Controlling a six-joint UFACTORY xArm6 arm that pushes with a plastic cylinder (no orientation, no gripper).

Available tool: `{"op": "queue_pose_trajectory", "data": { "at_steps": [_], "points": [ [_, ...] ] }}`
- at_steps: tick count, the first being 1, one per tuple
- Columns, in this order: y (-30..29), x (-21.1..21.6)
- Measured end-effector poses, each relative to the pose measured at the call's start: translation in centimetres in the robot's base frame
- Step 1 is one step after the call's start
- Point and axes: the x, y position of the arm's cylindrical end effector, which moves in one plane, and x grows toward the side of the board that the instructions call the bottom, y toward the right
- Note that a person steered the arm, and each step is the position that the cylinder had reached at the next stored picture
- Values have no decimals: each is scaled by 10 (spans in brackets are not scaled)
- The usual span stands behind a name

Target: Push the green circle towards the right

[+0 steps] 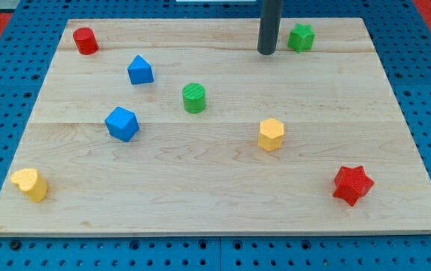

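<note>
The green circle (194, 98) is a short green cylinder standing on the wooden board (215, 196), a little left of the board's middle. My tip (266, 52) is the lower end of a dark rod that comes down from the view's top. It rests near the board's top edge, up and to the right of the green circle and well apart from it. A green star (301, 37) lies just to the right of my tip.
A red cylinder (85, 41) sits at the top left. Two blue blocks (140, 70) (121, 123) lie left of the green circle. A yellow hexagon (271, 134) is right of the middle, a red star (352, 185) at the bottom right, a yellow block (31, 184) at the bottom left.
</note>
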Motion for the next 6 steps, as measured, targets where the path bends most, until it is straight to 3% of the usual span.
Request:
{"op": "queue_pose_trajectory", "data": {
  "at_steps": [3, 6],
  "points": [
    [-84, -9],
    [-123, 66]
  ]
}}
